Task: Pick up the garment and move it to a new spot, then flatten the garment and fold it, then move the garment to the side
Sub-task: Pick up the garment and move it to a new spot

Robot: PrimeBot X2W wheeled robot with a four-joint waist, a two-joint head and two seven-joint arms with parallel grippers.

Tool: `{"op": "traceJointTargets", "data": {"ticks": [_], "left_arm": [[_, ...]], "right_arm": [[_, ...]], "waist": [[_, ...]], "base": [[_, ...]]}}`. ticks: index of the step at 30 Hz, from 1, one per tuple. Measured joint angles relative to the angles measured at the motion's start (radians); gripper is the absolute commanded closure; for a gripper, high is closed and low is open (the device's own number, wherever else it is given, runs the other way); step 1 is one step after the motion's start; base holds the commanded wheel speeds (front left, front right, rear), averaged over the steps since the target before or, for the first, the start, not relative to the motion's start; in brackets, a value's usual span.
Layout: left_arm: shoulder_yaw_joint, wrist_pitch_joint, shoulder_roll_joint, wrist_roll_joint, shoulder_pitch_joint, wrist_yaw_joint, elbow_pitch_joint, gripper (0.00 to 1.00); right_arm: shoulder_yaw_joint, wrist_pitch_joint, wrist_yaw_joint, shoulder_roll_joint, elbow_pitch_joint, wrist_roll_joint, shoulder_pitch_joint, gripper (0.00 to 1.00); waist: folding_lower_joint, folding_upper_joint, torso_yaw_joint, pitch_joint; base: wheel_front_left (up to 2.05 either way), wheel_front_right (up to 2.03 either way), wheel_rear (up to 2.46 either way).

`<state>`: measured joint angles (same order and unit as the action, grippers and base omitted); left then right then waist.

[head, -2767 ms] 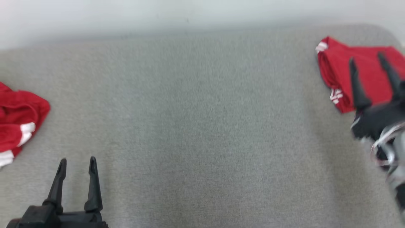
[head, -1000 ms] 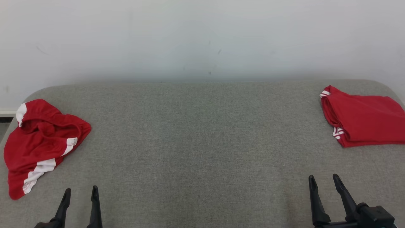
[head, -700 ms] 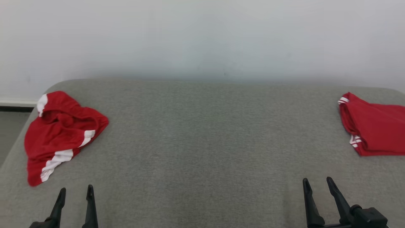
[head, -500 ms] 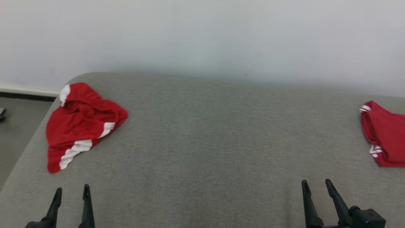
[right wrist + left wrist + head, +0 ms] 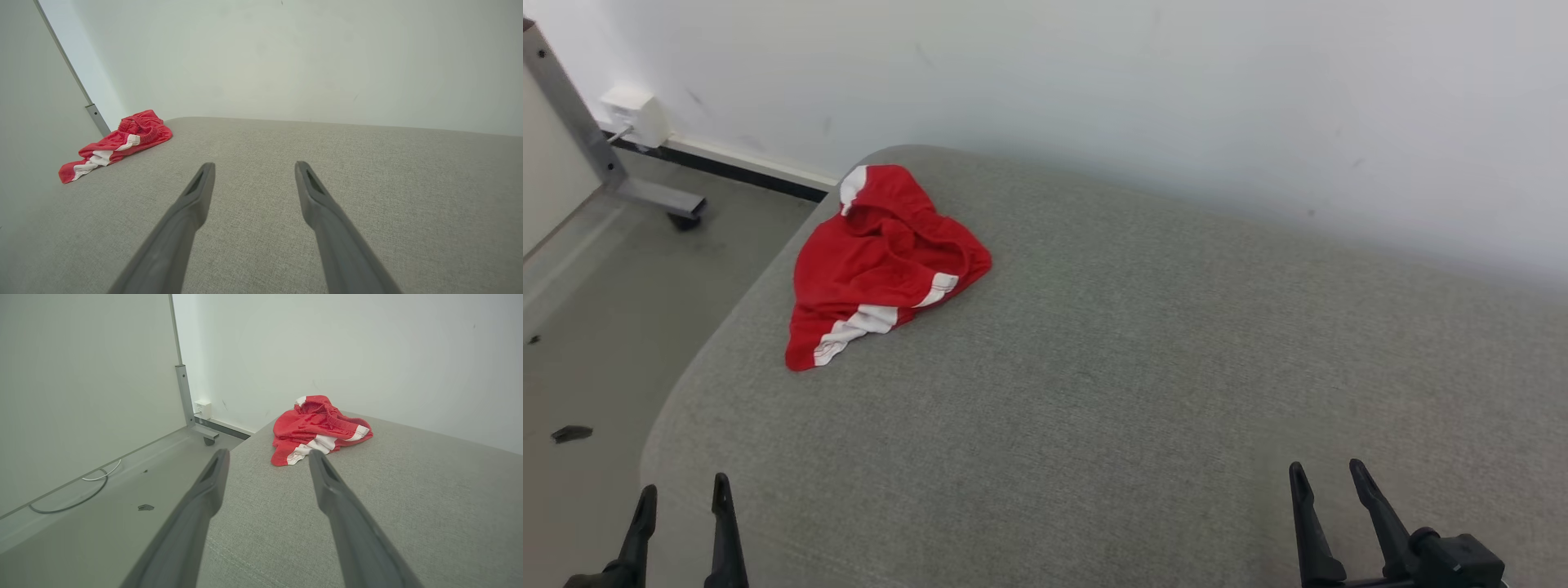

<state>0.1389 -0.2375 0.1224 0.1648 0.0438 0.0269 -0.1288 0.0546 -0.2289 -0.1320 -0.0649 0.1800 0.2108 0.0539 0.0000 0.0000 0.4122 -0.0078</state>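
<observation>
**A:** Nearest first. What are the tools doing?

**B:** Both sit low over the near edge of the desk (image 5: 1111, 384). The left tool (image 5: 684, 484) is at 7 o'clock in the head view and the right tool (image 5: 1325, 465) at 5 o'clock. Each is released, jaws spread, nothing between them.

**A:** And the garment?

**B:** The garment (image 5: 878, 261) is a red heap with white stripes near the desk's far left corner. That puts it at about 1 o'clock from the left tool and 10 o'clock from the right, well apart from both. The floor (image 5: 605, 327) drops away just beside it, and the wall (image 5: 1135, 82) lies beyond.

**A:** How do you expect it to handle?

**B:** Light, soft and limp, I'd say, with no stiffness at all. It will sag and swing once lifted, and a shallow pinch may catch only one layer.

**A:** So where to grip?

**B:** I'd go for the gathered waistband (image 5: 322, 406) at the heap's far side, which looks thick enough to hold. Failing that, the white-striped hem (image 5: 858, 322) at the near end. The left tool seems better placed.
</observation>
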Motion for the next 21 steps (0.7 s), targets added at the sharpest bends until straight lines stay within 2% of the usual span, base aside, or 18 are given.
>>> {"op": "traceJointTargets", "data": {"ticks": [8, 15, 21], "left_arm": [[0.009, -0.005, -0.002, 0.013, 0.01, -0.017, 0.011, 0.0], [0.019, -0.01, -0.002, 0.022, 0.018, -0.025, 0.018, 0.0], [-0.001, -0.01, 0.008, 0.029, -0.042, -0.008, -0.008, 0.0]], "right_arm": [[0.023, 0.004, 0.0, -0.002, 0.005, 0.0, -0.025, 0.0], [0.046, 0.004, 0.0, -0.009, 0.022, 0.01, -0.055, 0.0], [-0.001, 0.0, 0.0, -0.014, 0.016, 0.006, -0.048, 0.0]], "waist": [[0.0, 0.0001, 0.088, 0.018], [0.0001, 0.0001, 0.106, 0.041], [0.0002, 0.0001, 0.101, 0.055]], "base": [[0.0, 0.0, 0.0], [0.0, 0.0, 0.0], [0.0, 0.0, 0.0]]}}
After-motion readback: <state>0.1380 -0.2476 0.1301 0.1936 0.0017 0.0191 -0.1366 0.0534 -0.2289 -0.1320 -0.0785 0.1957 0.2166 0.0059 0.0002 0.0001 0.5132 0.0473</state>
